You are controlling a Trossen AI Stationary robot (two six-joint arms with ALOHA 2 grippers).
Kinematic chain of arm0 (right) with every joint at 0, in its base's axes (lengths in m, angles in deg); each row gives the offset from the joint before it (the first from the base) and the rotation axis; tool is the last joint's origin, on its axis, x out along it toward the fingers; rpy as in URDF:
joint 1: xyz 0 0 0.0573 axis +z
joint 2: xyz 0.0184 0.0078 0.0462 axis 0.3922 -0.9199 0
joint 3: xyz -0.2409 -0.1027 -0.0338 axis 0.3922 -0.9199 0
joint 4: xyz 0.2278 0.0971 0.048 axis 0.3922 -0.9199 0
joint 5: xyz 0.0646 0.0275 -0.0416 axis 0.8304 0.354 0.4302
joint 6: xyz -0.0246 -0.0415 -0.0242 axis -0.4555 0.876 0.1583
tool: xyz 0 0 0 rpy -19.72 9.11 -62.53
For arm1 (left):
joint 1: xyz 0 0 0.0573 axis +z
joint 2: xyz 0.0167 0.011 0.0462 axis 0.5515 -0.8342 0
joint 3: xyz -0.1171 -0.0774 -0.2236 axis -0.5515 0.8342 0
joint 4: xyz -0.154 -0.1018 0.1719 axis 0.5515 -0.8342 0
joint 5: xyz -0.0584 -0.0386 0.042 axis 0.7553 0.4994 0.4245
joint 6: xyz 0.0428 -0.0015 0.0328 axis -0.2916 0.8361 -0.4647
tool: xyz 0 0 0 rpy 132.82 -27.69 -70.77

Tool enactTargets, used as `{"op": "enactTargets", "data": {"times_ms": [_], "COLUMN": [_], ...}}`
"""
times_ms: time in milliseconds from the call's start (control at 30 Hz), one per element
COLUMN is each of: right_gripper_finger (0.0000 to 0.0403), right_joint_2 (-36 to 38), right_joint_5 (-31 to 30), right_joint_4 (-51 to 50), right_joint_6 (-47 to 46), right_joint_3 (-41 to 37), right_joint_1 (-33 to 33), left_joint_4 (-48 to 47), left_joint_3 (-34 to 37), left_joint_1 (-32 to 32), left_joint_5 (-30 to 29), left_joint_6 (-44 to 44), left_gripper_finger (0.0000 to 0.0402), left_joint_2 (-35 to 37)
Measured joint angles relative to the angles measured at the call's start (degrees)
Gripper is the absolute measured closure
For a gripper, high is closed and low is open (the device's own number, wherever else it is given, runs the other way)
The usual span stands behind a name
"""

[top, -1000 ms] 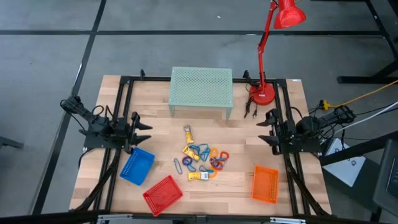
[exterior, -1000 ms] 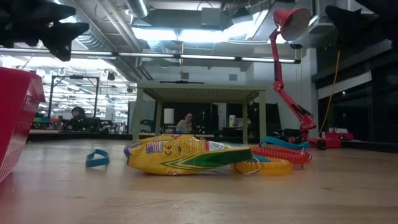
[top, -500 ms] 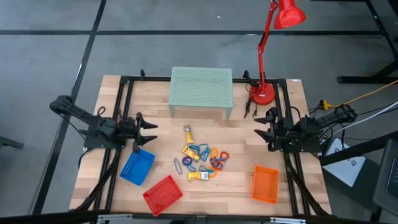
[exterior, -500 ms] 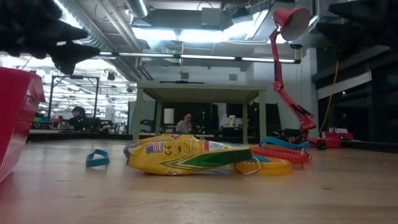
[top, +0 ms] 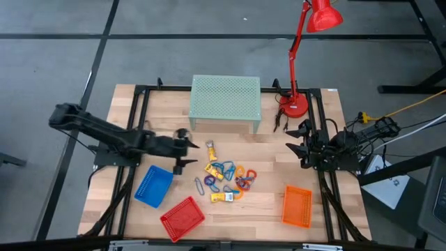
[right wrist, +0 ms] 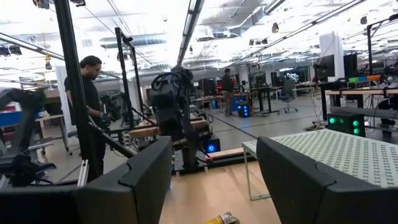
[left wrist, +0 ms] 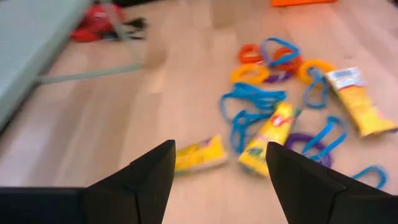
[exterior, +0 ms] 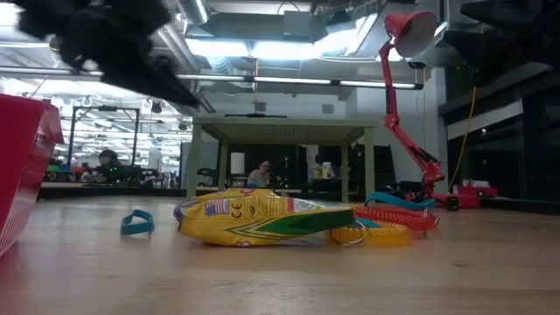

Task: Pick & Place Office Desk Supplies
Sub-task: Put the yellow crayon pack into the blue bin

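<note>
my left gripper (left wrist: 214, 180) hangs part open, empty; just ahead, the yellow packet (left wrist: 198, 154) looks light, crinkly; i'd pinch its middle.

Legible text: none. The yellow packet (exterior: 262, 219) near the bench's front edge carries a printed label with coloured panels and small print, too small to read. No numbers, brands or signs can be made out elsewhere.

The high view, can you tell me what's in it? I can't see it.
The left gripper reaches open over a wooden table toward a pile of yellow packets and coloured loops. The right gripper waits open at the side, near a red lamp.
</note>
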Motion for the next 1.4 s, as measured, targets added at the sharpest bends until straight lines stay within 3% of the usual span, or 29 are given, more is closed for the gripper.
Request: {"op": "enactTargets", "data": {"times_ms": [233,600,833,1133,1400], "right_gripper_finger": [0.0167,0.0167,0.0167,0.0167,0.0167], "right_joint_2": [0.0,-0.2,-1.3,-2.4,-2.4], "right_joint_5": [0.0,0.2,0.2,0.2,0.0], "right_joint_4": [0.0,-0.3,-0.7,-0.7,-0.7], "right_joint_6": [0.3,0.1,0.0,0.0,-0.1], "right_joint_3": [0.0,0.0,0.0,0.0,0.0], "right_joint_1": [0.0,0.0,0.0,0.0,0.0], "left_joint_4": [-5.9,-23.9,-27.4,-29.4,-28.9], "left_joint_3": [-12.4,-27.2,-32.5,-33.3,-33.1], "left_joint_1": [4.0,6.7,7.1,8.7,9.0], "left_joint_5": [8.1,-1.4,-8.3,-4.0,-1.1], "left_joint_6": [-8.8,-28.3,-38.4,-38.2,-37.1], "left_gripper_finger": [0.0155,0.0155,0.0155,0.0163,0.0231], "left_joint_2": [-18.2,-36.8,-41.6,-43.8,-43.3]}}
